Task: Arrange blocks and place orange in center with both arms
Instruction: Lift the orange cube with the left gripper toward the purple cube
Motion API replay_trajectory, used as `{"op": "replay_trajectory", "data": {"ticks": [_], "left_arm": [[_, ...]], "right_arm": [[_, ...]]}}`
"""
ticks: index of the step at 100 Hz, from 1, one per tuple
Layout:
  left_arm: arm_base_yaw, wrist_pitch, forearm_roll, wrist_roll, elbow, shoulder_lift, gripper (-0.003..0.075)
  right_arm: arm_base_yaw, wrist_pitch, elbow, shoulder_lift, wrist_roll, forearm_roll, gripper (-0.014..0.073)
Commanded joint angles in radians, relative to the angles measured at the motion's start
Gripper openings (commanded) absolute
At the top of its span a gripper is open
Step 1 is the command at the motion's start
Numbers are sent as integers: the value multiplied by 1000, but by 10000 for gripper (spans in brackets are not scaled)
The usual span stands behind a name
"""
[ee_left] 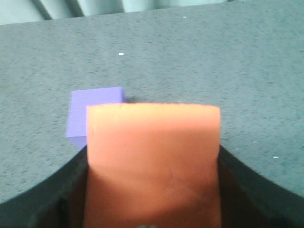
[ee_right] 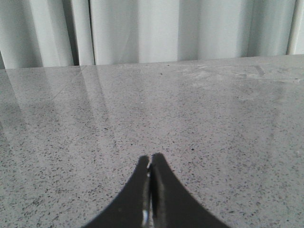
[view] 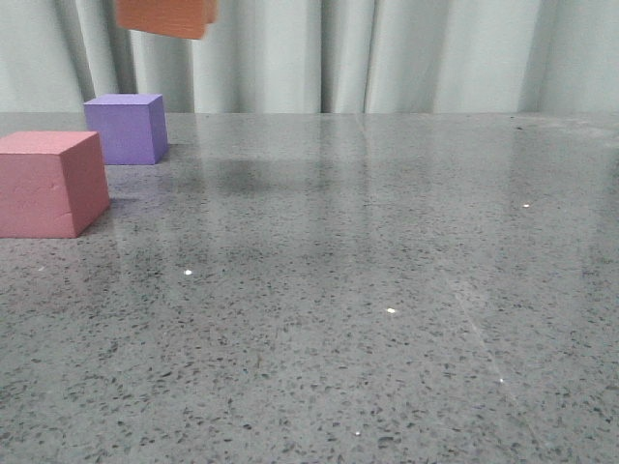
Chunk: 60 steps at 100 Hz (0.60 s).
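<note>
Orange cube (ee_left: 153, 164) clamped between the two black fingers (ee_left: 57, 197) of the left gripper (ee_left: 153, 190), filling most of the left wrist view, its broad upper face lit and the fingers pressing on both flanks. Same orange cube (view: 166, 16) hanging in the air at the top left of the front view, cut by the frame edge, clear of the table and above the far left part of it; no gripper visible around it there. Purple cube (ee_left: 95, 116) resting on the surface below and partly hidden behind the orange one in the left wrist view. In the front view, purple cube (view: 126, 128) standing upright at the far left of the table, with the pinkish-red cube (view: 50, 184) nearer the camera and further left, cropped by the frame edge; a narrow gap between the two, not touching. Both flat on the grey speckled stone table (view: 368, 309), polished enough to carry faint reflections. Right gripper (ee_right: 150, 190) low over bare tabletop, fingertips (ee_right: 159, 164) pressed together with only a hairline seam between them, nothing held. Pale pleated curtain (view: 406, 53) behind the far table edge.
</note>
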State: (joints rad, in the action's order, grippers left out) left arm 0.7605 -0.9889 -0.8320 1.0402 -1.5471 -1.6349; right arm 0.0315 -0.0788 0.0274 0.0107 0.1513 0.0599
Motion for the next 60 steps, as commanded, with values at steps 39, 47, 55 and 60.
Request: {"op": "replay_trajectory", "data": {"ticks": [39, 47, 55, 60], "left_arm": [[-261, 326, 143, -131, 259, 202, 188], [-275, 374, 150, -135, 274, 202, 188], [-284, 393, 153, -135, 288, 200, 188], [-291, 401, 153, -135, 296, 198, 188]], "right_arm": [[-6, 90, -13, 21, -7, -2, -67], [-6, 90, -13, 21, -7, -2, -67], [-6, 90, -13, 21, -7, -2, -67], [-6, 90, -13, 21, -7, -2, -67]]}}
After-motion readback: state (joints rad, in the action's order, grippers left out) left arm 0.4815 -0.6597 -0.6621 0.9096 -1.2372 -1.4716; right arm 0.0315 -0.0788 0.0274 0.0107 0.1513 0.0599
